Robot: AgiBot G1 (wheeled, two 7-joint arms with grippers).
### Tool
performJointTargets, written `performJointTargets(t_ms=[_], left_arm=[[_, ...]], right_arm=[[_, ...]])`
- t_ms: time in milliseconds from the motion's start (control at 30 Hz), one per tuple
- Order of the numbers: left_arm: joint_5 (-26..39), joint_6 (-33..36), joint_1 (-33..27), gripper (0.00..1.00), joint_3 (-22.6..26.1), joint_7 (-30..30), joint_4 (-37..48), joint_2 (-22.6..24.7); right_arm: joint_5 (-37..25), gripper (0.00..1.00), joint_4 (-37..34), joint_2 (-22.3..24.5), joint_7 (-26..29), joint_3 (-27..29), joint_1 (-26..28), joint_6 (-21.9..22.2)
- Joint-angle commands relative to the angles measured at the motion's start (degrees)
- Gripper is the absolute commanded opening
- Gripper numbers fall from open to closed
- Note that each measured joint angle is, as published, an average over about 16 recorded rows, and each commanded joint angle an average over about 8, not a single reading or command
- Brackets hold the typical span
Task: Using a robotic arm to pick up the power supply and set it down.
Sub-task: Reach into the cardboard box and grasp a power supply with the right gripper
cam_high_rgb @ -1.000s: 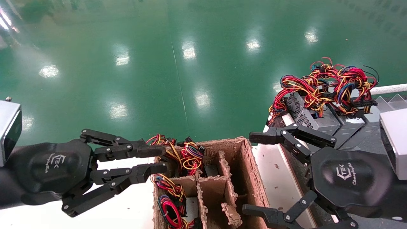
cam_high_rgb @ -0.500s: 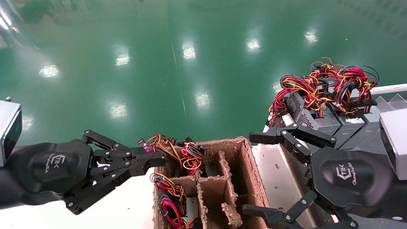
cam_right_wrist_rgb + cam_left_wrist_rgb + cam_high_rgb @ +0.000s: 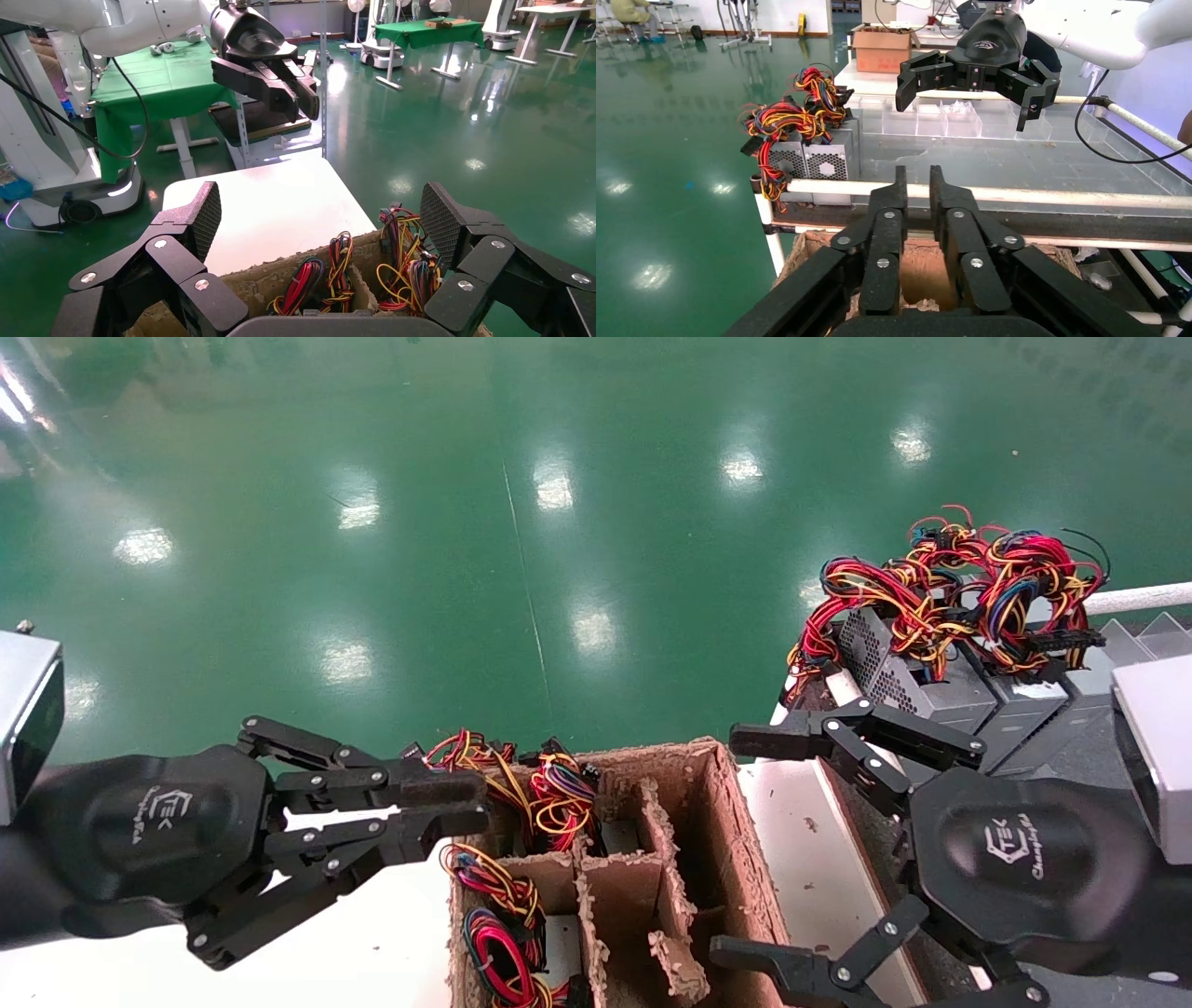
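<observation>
Cardboard crate [image 3: 652, 859] with dividers sits between the two arms, and wire bundles [image 3: 540, 798] poke out of its far cells; any supply under them is hidden. Grey power supplies [image 3: 917, 686] with perforated faces and tangled wires stand in a row on the rack [image 3: 1032, 196] to the right, beyond the right gripper.

The step in hand looks like the approach to a pick from the crate. To do it well, the left gripper [image 3: 456, 806] should spread before descending, come down clear of the divider walls, and close on the metal body, not the loose wires, which would slip or snag on the cardboard.

Left jaws are nearly together, a thin slit between the fingertips, holding nothing; they hang at the crate's left edge, just beside the wires, and contact cannot be told. The right gripper [image 3: 754, 845] idles beside the crate's right wall over the white desk [image 3: 801, 859], jaws wide apart and empty.
</observation>
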Motion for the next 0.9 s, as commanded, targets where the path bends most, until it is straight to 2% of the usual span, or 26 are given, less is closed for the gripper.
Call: performJointTargets(t_ms=[33,400,800,867,900], left_arm=[[0.00,0.00,0.00,1.00,0.00,0.00,0.00,0.00],[0.00,0.00,0.00,1.00,0.00,0.00,0.00,0.00],[0.00,0.00,0.00,1.00,0.01,0.00,0.01,0.00],[0.00,0.00,0.00,1.00,0.01,0.00,0.01,0.00],[0.00,0.00,0.00,1.00,0.01,0.00,0.01,0.00]], right_arm=[[0.10,1.00,-0.08,-0.02,-0.02,0.03,0.00,-0.05],[-5.78,1.00,1.28,-0.74,4.01,-3.16,0.28,3.62],[-18.81,1.00,1.30,-8.06,12.24,-12.10,2.43,8.28],[-20.60,0.84,0.83,-9.66,13.13,-13.46,2.51,8.94],[-21.45,0.72,0.56,-10.47,13.49,-14.09,2.51,9.30]])
